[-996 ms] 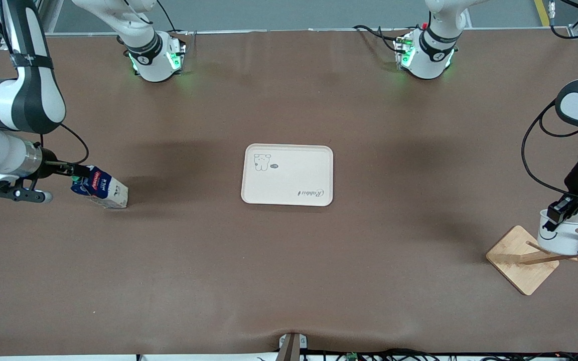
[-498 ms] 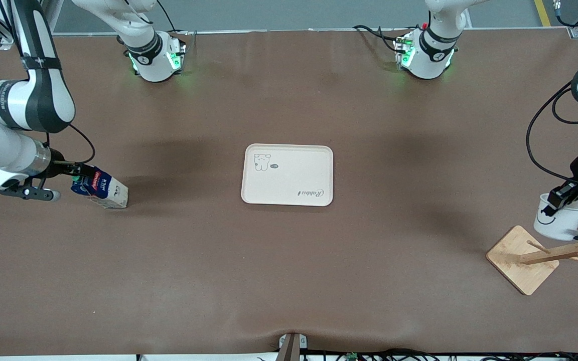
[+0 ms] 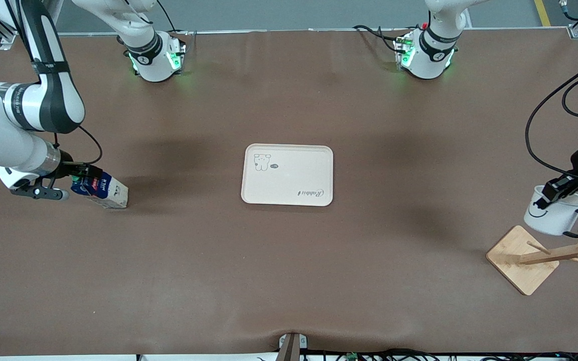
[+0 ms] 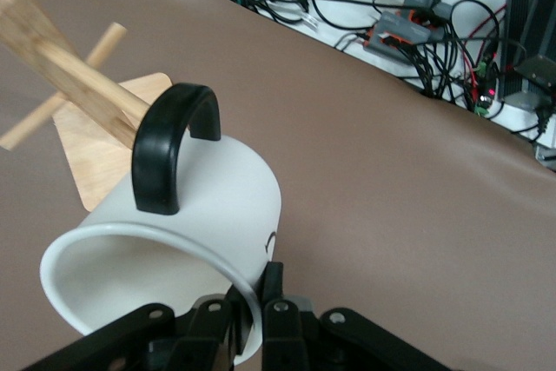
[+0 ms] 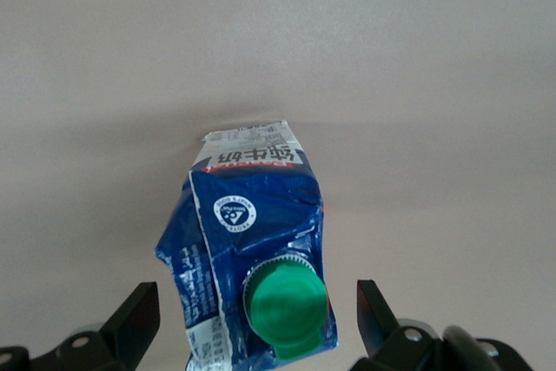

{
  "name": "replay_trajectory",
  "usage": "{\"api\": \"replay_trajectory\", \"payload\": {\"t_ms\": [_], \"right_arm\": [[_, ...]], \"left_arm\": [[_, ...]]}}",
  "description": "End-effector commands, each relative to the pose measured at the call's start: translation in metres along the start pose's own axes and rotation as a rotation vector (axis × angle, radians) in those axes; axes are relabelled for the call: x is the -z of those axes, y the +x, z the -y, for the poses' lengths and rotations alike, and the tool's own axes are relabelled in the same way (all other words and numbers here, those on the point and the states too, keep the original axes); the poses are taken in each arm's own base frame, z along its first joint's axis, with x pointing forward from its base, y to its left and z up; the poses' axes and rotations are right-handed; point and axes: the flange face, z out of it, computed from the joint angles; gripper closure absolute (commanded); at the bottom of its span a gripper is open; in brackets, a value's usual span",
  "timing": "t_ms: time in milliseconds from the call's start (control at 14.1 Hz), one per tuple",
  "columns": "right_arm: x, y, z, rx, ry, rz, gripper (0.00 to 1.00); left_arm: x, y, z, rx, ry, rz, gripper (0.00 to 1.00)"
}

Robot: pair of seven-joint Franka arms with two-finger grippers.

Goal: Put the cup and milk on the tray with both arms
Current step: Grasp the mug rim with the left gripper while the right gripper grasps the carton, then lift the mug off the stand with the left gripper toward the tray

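**Claws at both ends: mug gripped, carton yet to be taken**

Claws first: the left gripper (image 3: 554, 193) is pinched tight on the cup's (image 3: 555, 214) rim, one finger inside and one outside, holding it in the air over the wooden stand (image 3: 522, 259) by the bench edge at the left arm's end. The right gripper (image 3: 79, 174) stands with fingers wide apart either side of the milk's (image 3: 101, 189) top, not clamped, near the edge at the right arm's end.

Largest thing is the tray (image 3: 287, 174), lying bare mid-bench, well apart from both.

I'd judge the cup stiff, smooth and fairly light; a thin rim pinch could let it swing, so slow travel suits it. Its handle (image 4: 168, 144) sits close to a peg (image 4: 61, 86).

The carton looks dented and soft; squeezing the folded top beside the cap (image 5: 286, 311) seems safest.
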Motion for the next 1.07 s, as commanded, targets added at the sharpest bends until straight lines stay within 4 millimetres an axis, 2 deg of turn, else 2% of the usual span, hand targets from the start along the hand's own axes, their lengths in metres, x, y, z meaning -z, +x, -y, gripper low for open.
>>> {"api": "replay_trajectory", "payload": {"t_ms": [0,142,213,356,427,498,640,853,996], "right_arm": [[-0.001,-0.004,-0.001,0.004,-0.012,-0.021,0.23],[-0.009,-0.003,-0.002,0.003,-0.012,-0.005,0.47],[-0.012,-0.003,-0.001,0.004,-0.012,0.001,0.63],[-0.012,-0.003,-0.001,0.005,-0.012,0.004,0.87],[-0.012,-0.003,-0.001,0.007,-0.013,0.008,0.95],[-0.012,-0.004,0.000,0.010,-0.013,0.011,1.00],[-0.005,-0.008,0.004,0.026,-0.017,0.053,1.00],[0.016,-0.007,0.013,0.037,-0.020,0.093,1.00],[0.034,-0.008,0.025,0.039,0.014,0.132,1.00]], "left_arm": [[0.004,-0.002,-0.017,-0.008,-0.023,0.044,1.00],[-0.006,-0.010,-0.035,-0.016,-0.031,0.079,1.00],[-0.010,-0.016,-0.048,0.001,-0.025,0.101,1.00],[-0.020,-0.028,-0.072,0.069,-0.024,0.138,1.00],[-0.026,-0.033,-0.083,0.103,-0.026,0.154,1.00],[-0.033,-0.039,-0.093,0.117,-0.026,0.176,1.00],[-0.050,-0.057,-0.119,0.149,-0.017,0.233,1.00],[-0.084,-0.096,-0.174,0.157,-0.004,0.322,1.00],[-0.113,-0.123,-0.210,0.252,0.025,0.384,1.00]]}}
